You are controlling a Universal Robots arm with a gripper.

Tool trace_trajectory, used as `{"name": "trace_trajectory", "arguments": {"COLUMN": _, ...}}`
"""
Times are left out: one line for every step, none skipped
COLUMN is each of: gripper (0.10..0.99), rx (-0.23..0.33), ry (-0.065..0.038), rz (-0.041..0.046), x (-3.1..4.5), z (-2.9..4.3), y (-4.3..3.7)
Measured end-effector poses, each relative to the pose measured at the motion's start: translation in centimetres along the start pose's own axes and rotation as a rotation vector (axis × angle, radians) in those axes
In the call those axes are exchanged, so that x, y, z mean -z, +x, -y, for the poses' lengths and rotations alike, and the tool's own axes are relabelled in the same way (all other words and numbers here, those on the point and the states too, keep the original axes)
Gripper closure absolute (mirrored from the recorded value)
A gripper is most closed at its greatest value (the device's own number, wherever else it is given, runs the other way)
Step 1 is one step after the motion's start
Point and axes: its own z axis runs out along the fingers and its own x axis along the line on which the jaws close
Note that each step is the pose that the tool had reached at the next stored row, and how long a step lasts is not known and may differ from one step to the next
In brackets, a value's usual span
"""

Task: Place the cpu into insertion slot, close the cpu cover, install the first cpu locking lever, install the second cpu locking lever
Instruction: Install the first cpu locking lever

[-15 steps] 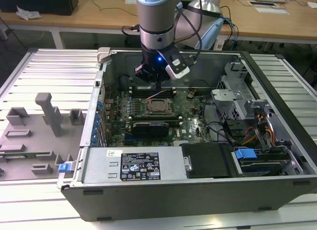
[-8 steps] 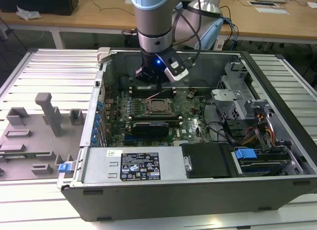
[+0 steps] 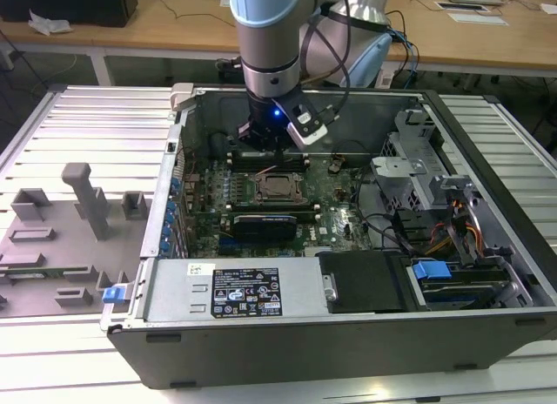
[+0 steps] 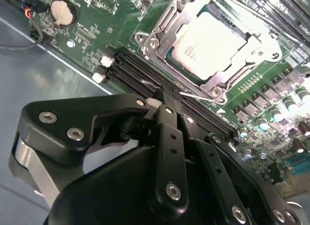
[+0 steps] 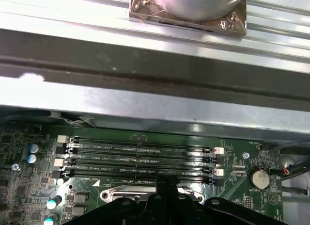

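Note:
The cpu point(image 4: 209, 43), a pale silvery square, lies in its socket on the green motherboard. The silver cpu cover point(image 4: 162, 24) is folded down flat around it, and the chip shows through the cover's window. In the exterior view the cpu point(image 3: 278, 188) sits just in front of my gripper point(image 3: 271, 157). My gripper point(image 4: 167, 95) is shut, its tips low over the black memory slots point(image 4: 140, 72) beside the socket. A thin wire lever point(image 4: 193, 95) runs right at the fingertips; contact is unclear. In the first wrist view my gripper point(image 5: 164, 185) stands between the memory slots point(image 5: 140, 159) and the socket's edge.
The open computer case point(image 3: 348, 334) has tall metal walls around the board. A black card point(image 3: 277, 223) stands in front of the socket, a drive cage point(image 3: 409, 173) and cables at the exterior view's right. A coin battery point(image 4: 64, 10) sits near the memory slots.

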Motion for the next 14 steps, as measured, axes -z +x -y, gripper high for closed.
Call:
{"name": "trace_trajectory", "arguments": {"gripper": 0.980, "rx": -0.005, "ry": 0.001, "rz": 0.0018, "x": -0.20, "z": 0.04, "y": 0.03}}
{"name": "trace_trajectory", "arguments": {"gripper": 0.980, "rx": -0.011, "ry": 0.002, "rz": 0.0041, "x": -0.36, "z": 0.07, "y": 0.06}}
{"name": "trace_trajectory", "arguments": {"gripper": 0.980, "rx": -0.013, "ry": 0.002, "rz": 0.0045, "x": -0.38, "z": 0.07, "y": 0.06}}
{"name": "trace_trajectory", "arguments": {"gripper": 0.980, "rx": -0.013, "ry": 0.002, "rz": 0.0046, "x": -0.38, "z": 0.07, "y": 0.06}}
{"name": "trace_trajectory", "arguments": {"gripper": 0.980, "rx": -0.013, "ry": 0.002, "rz": 0.0046, "x": -0.38, "z": 0.07, "y": 0.06}}
{"name": "trace_trajectory", "arguments": {"gripper": 0.980, "rx": -0.013, "ry": 0.002, "rz": 0.0047, "x": -0.39, "z": 0.07, "y": 0.07}}
{"name": "trace_trajectory", "arguments": {"gripper": 0.980, "rx": -0.014, "ry": 0.004, "rz": 0.0083, "x": -0.41, "z": 0.07, "y": 0.11}}
{"name": "trace_trajectory", "arguments": {"gripper": 0.980, "rx": -0.015, "ry": 0.010, "rz": 0.0138, "x": -0.45, "z": 0.08, "y": 0.12}}
{"name": "trace_trajectory", "arguments": {"gripper": 0.980, "rx": -0.020, "ry": 0.019, "rz": 0.0211, "x": -0.51, "z": 0.09, "y": 0.14}}
{"name": "trace_trajectory", "arguments": {"gripper": 0.980, "rx": -0.025, "ry": 0.024, "rz": 0.0253, "x": -0.57, "z": 0.10, "y": 0.15}}
{"name": "trace_trajectory", "arguments": {"gripper": 0.980, "rx": -0.034, "ry": 0.027, "rz": 0.0269, "x": -0.65, "z": 0.12, "y": 0.17}}
{"name": "trace_trajectory", "arguments": {"gripper": 0.980, "rx": -0.052, "ry": 0.032, "rz": 0.0303, "x": -0.79, "z": 0.14, "y": 0.19}}
{"name": "trace_trajectory", "arguments": {"gripper": 0.980, "rx": -0.064, "ry": 0.034, "rz": 0.0324, "x": -0.85, "z": 0.16, "y": 0.20}}
{"name": "trace_trajectory", "arguments": {"gripper": 0.980, "rx": -0.076, "ry": 0.036, "rz": 0.0345, "x": -0.90, "z": 0.16, "y": 0.20}}
